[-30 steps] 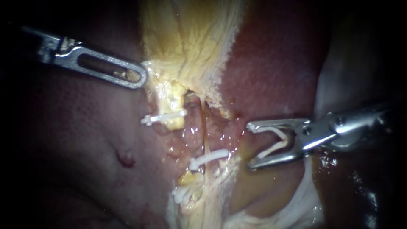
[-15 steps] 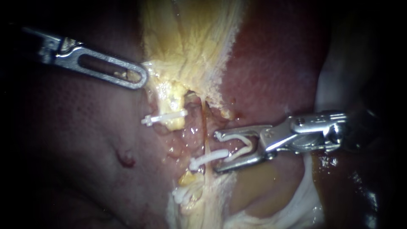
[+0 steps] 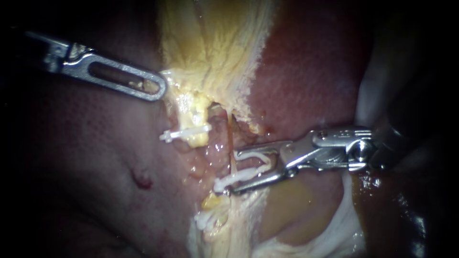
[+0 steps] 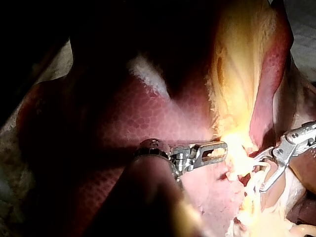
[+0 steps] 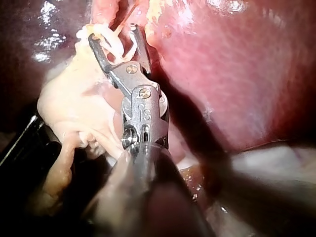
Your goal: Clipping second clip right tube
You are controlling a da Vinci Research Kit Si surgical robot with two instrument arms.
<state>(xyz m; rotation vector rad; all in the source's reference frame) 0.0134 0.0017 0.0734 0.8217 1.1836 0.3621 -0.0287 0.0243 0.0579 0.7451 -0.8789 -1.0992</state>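
Note:
The right tube (image 3: pixel 230 138) is a thin strand running down from the yellow gallbladder (image 3: pixel 210 52). It carries a shut white clip (image 3: pixel 224 181). My right instrument (image 3: pixel 234 173) holds an open white clip (image 3: pixel 258 157) between its spread jaws. The jaws straddle the tube just above the shut clip. The right wrist view shows the same jaws (image 5: pixel 112 33) with the clip (image 5: pixel 118 47) in them. My left instrument (image 3: pixel 160 90) has its windowed jaws shut on the gallbladder's lower edge, as the left wrist view (image 4: pixel 217 148) also shows.
The left tube bears a white clip (image 3: pixel 186 133), and another clip (image 3: pixel 205 220) lies lower down in the yellow tissue. Dark red liver (image 3: pixel 306 76) lies to both sides. Pale fatty tissue (image 3: pixel 344 224) sits under my right instrument.
My right instrument has moved left with the open clip, from clear of the tissue to straddling the right tube. My left instrument has stayed put.

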